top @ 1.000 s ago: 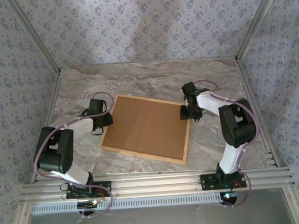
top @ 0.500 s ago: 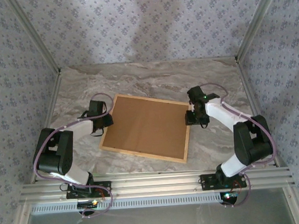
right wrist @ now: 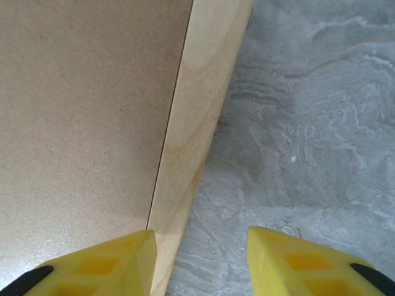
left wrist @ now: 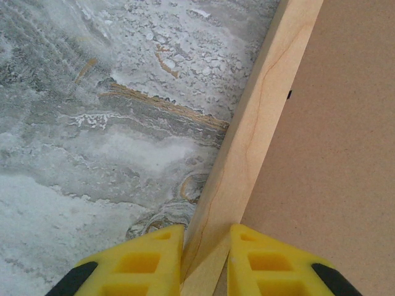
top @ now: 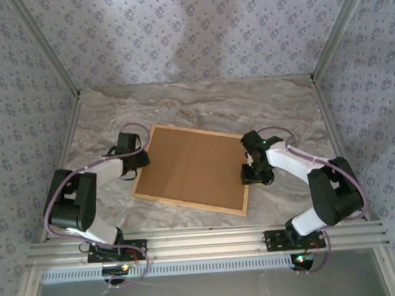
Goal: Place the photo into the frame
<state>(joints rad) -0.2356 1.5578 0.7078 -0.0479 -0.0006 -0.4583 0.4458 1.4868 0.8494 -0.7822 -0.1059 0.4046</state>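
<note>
A big wooden frame (top: 187, 205) lies flat in the middle of the top picture, on a grey stone table (top: 201, 104). It sits a little crooked, with its top left corner higher than its right side. A plain brown board (top: 192, 165) fills the inside of the frame.

The left gripper (top: 140, 159) is at the left side of the frame, about halfway along it. In the left wrist picture its two yellow fingers (left wrist: 148, 259) sit at the bottom. They are pressed tight on the wooden bar (left wrist: 259, 117), one on each side, so the left gripper is clamped on the frame.

The right gripper (top: 249, 177) is at the right side of the frame, low down. In the right wrist picture its yellow fingers (right wrist: 117, 262) are apart. One finger is over the brown board (right wrist: 80, 105), touching the inner edge of the bar. The other is over the table (right wrist: 308, 123), and grey stone shows between it and the bar.
</note>
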